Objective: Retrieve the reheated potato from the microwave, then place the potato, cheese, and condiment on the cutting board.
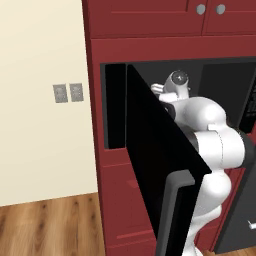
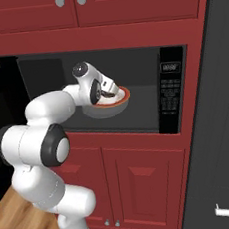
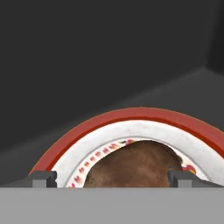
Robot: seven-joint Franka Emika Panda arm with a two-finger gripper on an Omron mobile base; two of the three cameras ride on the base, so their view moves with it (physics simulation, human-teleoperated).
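1. Dark red cabinetry [image 2: 103,32] frames the microwave [image 2: 172,93], which sits built in above two lower cabinet doors [image 2: 139,184].
2. Microwave door [image 1: 155,155]: swung wide open toward the left, with its grey bar handle [image 1: 172,210] at the free edge, seen in the left base view.
3. Control panel [image 2: 171,98]: on the right side of the microwave front, with a small display at the top.
4. My arm reaches into the dark cavity. My gripper [image 3: 111,178] is inside the microwave, just above a bowl [image 2: 119,103].
5. Bowl: red rim, white inner band with a small red pattern, grey outer wall. It rests on the cavity floor, roughly at mid-width.
6. Potato [image 3: 133,164]: brown and rounded, lying inside the bowl. In the hand view it sits between my two fingertips [image 3: 43,178].
7. Gripper state: my jaws stand fully apart, one tip on each side of the potato. Nothing is clamped.
8. Contact: the tips appear to be at the level of the potato's top, but the hand view cuts off low, so I cannot tell whether either tip touches it.
9. Surroundings: a cream wall with two grey outlet plates [image 1: 68,93] lies left of the cabinetry, above a wooden floor [image 1: 50,227]. A tall dark appliance front [image 2: 224,140] stands right of the microwave.
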